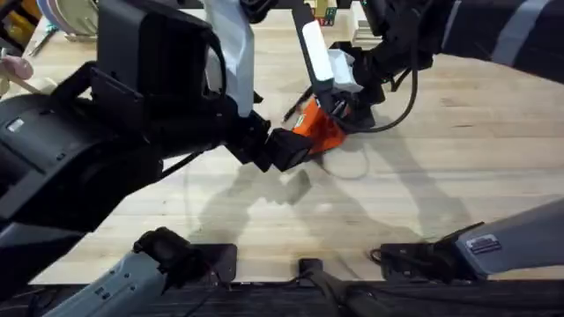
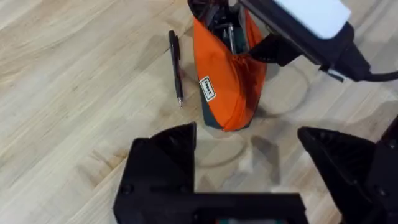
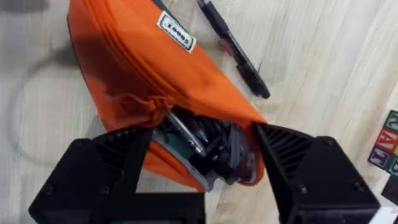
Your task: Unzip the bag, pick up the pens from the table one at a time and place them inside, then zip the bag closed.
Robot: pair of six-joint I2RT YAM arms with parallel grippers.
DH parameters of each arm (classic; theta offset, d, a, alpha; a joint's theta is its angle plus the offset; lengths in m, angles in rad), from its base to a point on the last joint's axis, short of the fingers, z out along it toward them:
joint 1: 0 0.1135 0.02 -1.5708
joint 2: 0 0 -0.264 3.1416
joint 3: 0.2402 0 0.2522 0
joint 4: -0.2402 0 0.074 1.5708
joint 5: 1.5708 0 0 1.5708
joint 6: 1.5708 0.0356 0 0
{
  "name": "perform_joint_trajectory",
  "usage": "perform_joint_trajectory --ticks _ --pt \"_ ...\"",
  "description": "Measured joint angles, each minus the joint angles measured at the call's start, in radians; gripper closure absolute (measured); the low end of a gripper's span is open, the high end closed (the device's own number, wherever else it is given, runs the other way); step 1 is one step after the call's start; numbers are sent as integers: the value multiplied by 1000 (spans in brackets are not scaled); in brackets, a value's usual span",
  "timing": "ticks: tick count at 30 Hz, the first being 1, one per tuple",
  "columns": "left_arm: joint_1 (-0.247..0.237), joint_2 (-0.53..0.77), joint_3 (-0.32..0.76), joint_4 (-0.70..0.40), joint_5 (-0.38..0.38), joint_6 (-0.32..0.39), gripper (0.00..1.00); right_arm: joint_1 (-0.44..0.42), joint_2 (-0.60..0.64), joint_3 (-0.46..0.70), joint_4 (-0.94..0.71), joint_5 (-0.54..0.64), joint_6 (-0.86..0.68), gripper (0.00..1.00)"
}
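Note:
The orange bag stands tilted on the table, its zip open. Several pens show inside the bag. My right gripper is open around the bag's open upper end, one finger on each side of the mouth. It reaches in from the far right. One slim black pen lies on the wood just beside the bag. My left gripper hangs open with nothing in it, just short of the bag's lower end.
Coloured blocks lie at the table's far side. Stacked plates sit at the back left. A black cable trails from the right arm over the wood beside the bag.

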Motion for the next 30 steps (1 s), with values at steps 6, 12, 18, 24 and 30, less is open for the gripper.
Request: perform_joint_trajectory --ticks 6,12,18,24,30 --pt "0 0 0 0 0 0 7 0 0 0 1 2 0 6" --pt "0 0 0 0 0 0 7 0 -8 1 -16 6 0 6" --pt "0 0 0 0 0 0 7 1 -108 1 -62 13 1 6" --pt "0 0 0 0 0 0 8 1 -240 1 -160 12 1 6" --pt "0 0 0 0 0 0 7 1 -370 1 -260 13 38 6"
